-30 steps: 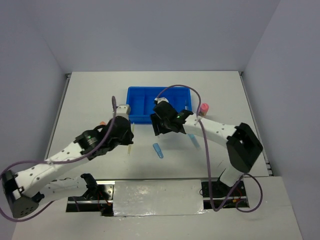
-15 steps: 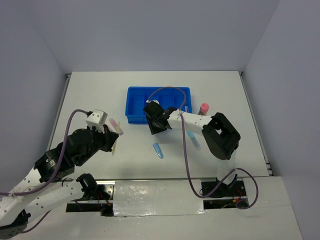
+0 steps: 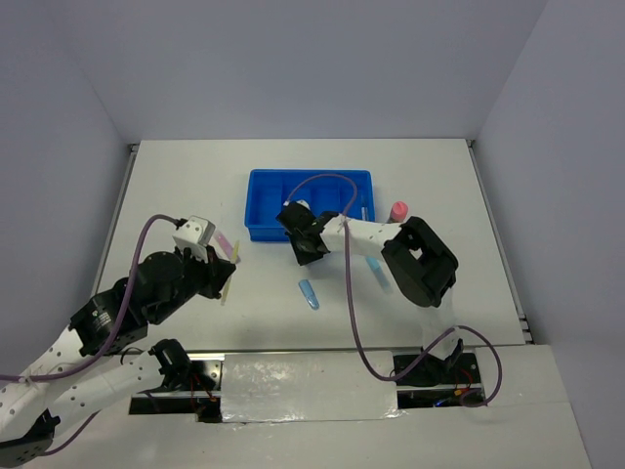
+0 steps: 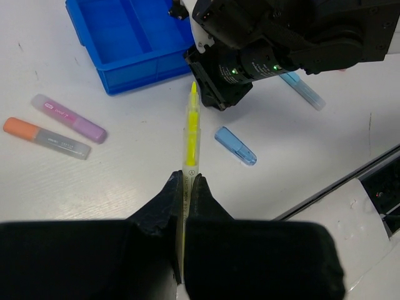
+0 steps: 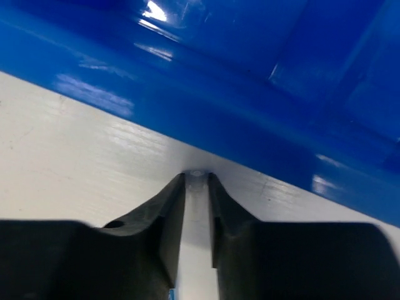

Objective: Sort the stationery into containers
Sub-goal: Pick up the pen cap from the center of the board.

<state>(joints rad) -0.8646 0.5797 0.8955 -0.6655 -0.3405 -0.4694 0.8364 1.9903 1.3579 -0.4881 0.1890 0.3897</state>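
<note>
Yellow pen in left gripper; white pen in right gripper, beside tray.

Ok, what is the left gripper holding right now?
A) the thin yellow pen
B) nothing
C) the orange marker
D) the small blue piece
A: in the left wrist view the left gripper has its jaws shut on the thin yellow pen, while the orange marker and the small blue piece lie loose on the table.
</note>
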